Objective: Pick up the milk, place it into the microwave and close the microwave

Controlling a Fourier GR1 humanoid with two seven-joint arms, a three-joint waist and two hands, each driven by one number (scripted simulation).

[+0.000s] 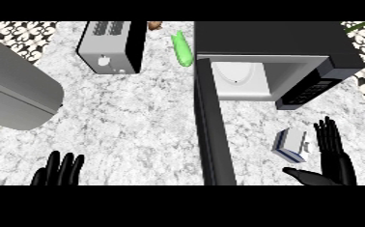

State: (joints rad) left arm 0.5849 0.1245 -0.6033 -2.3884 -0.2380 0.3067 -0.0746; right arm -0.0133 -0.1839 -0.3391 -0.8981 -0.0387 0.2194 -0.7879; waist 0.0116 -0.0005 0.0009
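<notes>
The milk carton, white with blue sides, lies on the marble counter in front of the microwave. The microwave is black, and its door swings wide open toward me, showing a white cavity with a round plate. My right hand is open just right of the carton, fingers straight and thumb stretched below it, not touching. My left hand rests open at the lower left edge, fingers up.
A silver toaster stands at the back left. A green cucumber-like item lies between toaster and microwave, with a brown thing behind. A large grey rounded object occupies the left edge.
</notes>
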